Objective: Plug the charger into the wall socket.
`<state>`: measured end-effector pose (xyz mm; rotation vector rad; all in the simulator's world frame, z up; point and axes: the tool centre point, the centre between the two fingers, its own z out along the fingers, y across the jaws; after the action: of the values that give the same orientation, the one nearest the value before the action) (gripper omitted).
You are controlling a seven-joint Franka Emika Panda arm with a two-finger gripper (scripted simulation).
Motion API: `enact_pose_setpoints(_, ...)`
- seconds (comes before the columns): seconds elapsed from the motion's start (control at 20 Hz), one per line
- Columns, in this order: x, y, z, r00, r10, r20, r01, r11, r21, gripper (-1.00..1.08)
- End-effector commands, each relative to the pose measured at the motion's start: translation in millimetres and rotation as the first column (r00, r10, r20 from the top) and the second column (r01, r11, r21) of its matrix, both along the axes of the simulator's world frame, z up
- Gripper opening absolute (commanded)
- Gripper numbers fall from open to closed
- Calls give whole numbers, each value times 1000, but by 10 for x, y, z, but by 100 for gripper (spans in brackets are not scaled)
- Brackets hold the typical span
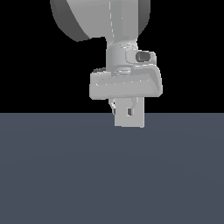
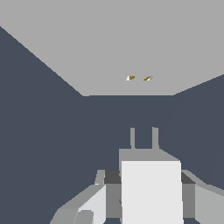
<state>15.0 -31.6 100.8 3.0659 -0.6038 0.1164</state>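
In the wrist view my gripper point(image 2: 151, 179) is shut on the charger point(image 2: 151, 192), a small white cube held between the two fingers point(image 2: 112, 192). Its two grey prongs point(image 2: 132, 136) point at the wall socket point(image 2: 109, 48), a large flat light-grey plate with two small yellowish holes point(image 2: 130, 78). The prong tips stand apart from the plate. In the exterior view the socket point(image 1: 135, 120) is a light-grey square with two small dark marks, just below the gripper's hand point(image 1: 126, 85). It covers most of the fingers. The charger is hidden there.
A dark blue-grey floor point(image 1: 109, 175) fills the lower half of the exterior view, with black background above. The arm's wide grey link point(image 1: 100, 17) hangs at the top. Nothing else shows.
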Motion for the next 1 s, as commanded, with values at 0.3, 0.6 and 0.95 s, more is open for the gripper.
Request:
enact_pose_setpoints(0.3,-6,18,-8,1000,11,0,-11,1000,0,-100)
enact_pose_setpoints(0.6,18,6,-10,1000,10,-1,-10,1000,0,-100)
enact_pose_setpoints(0.95,182,-63,-11,1000,10,-1,-10,1000,0,-100)
